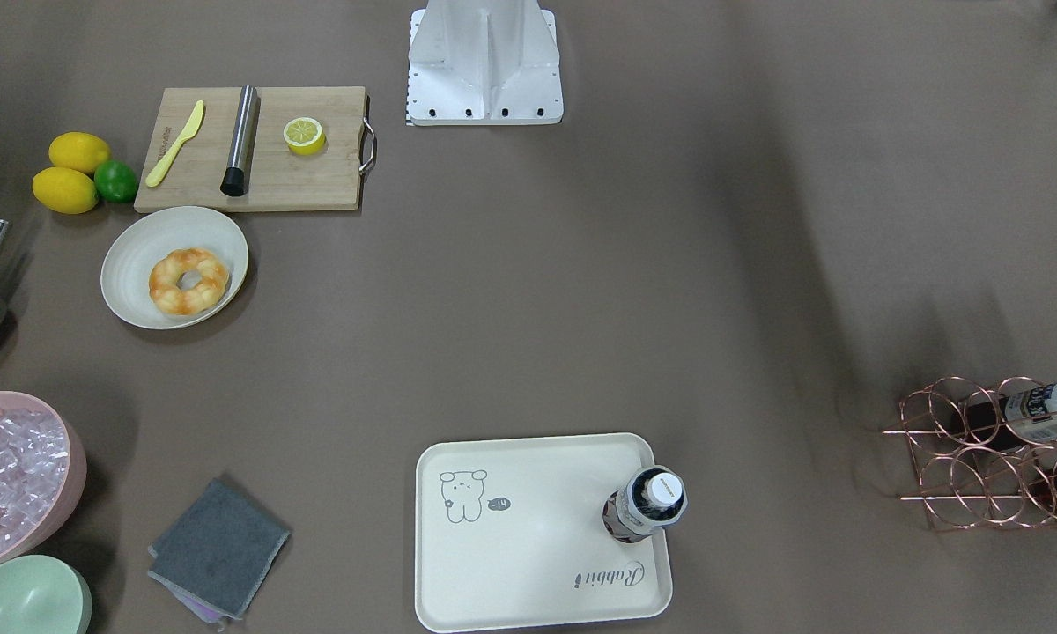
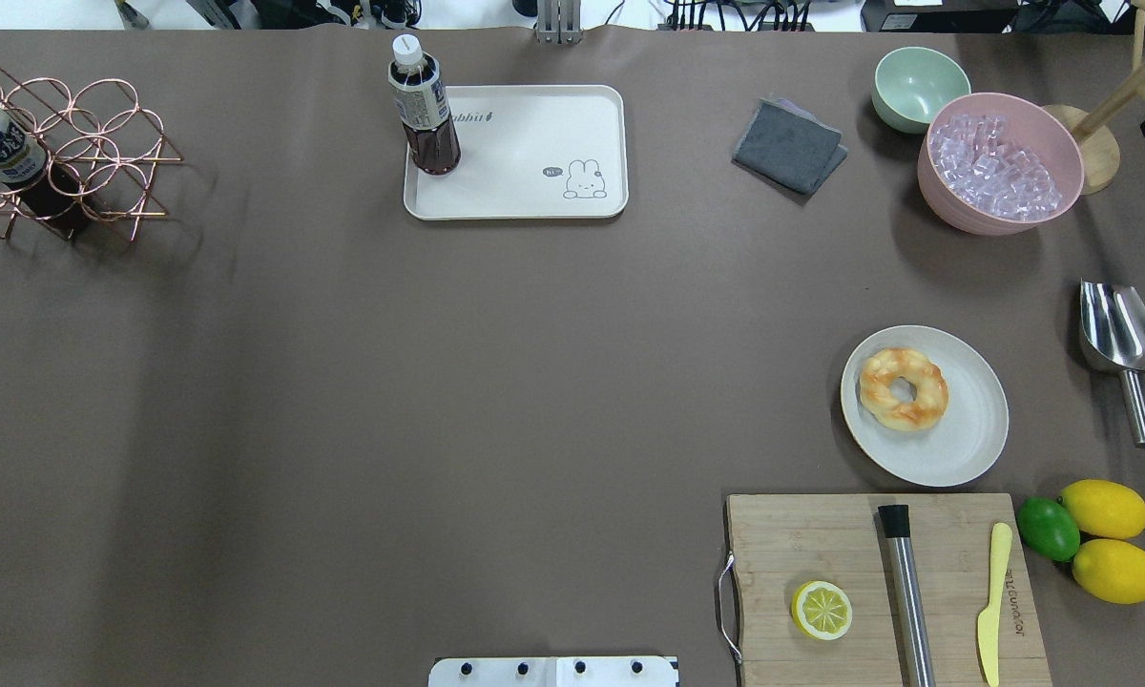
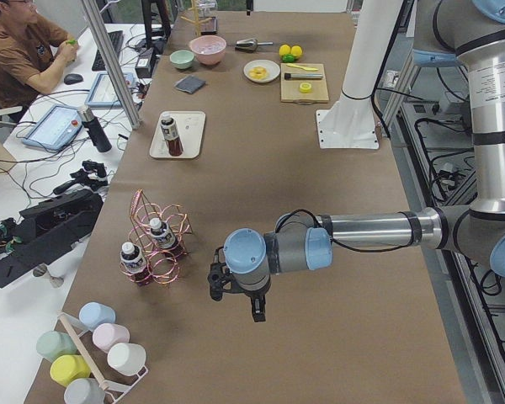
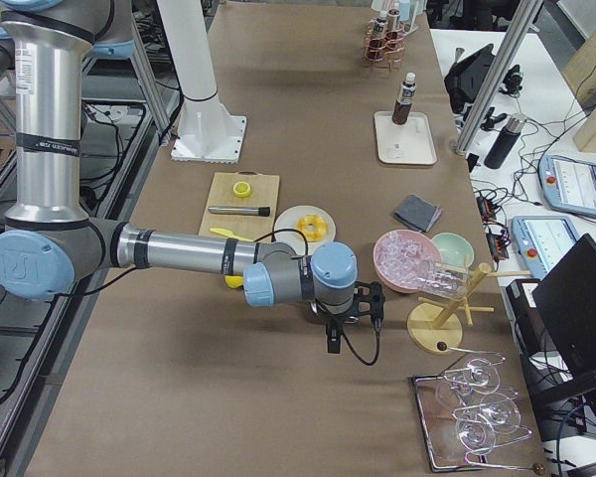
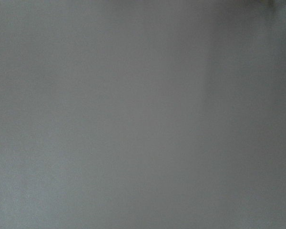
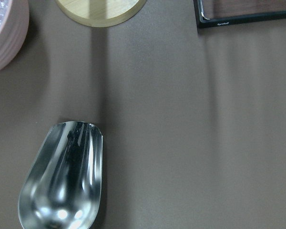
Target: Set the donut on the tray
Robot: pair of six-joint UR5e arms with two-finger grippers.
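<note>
The donut (image 1: 188, 281) is a golden-orange ring that lies on a round off-white plate (image 1: 128, 260), on the right side in the overhead view (image 2: 904, 388). The cream-white tray (image 1: 528, 563) with a line drawing lies at the far middle of the table (image 2: 525, 143), well apart from the donut. A dark drink bottle (image 1: 647, 504) stands at the middle of one short edge of it. My left gripper (image 3: 236, 301) shows only in the exterior left view, over bare table near the wire rack. My right gripper (image 4: 353, 333) shows only in the exterior right view, beyond the plate and scoop. I cannot tell whether either is open or shut.
A wooden cutting board (image 2: 878, 582) holds a lemon half, a steel rod and a yellow knife. Lemons and a lime (image 2: 1092, 534), a steel scoop (image 6: 62, 176), a pink ice bowl (image 2: 1002, 162), a green bowl, a grey cloth (image 2: 787, 143) and a copper bottle rack (image 2: 57, 153) stand around.
</note>
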